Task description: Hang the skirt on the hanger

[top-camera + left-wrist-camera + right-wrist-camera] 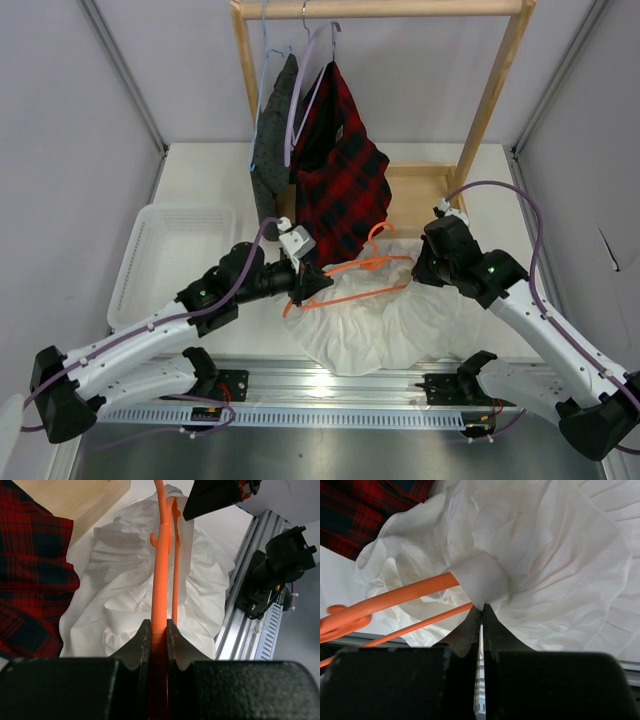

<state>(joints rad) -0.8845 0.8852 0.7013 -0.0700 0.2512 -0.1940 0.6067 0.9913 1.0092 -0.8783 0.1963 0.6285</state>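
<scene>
looks midway through threading, with the left gripper (pixel 159 630) clamped on the thin bright orange triangular hanger (pixel 161 580) and the right gripper (pixel 481 615) pinched shut on the white crinkly fabric skirt (pixel 560 555) just in front of the red-and-black plaid garment (pixel 340 170); likely needs the fabric drawn further along the hanger.

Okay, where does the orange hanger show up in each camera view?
Top external: the hanger lies mid-picture across the skirt's far edge.
Left wrist: it runs up the centre from the left tool clamped on it.
Right wrist: left side, slanting into skirt fabric.
Shared landmark: the red plaid garment, in every view.
</scene>
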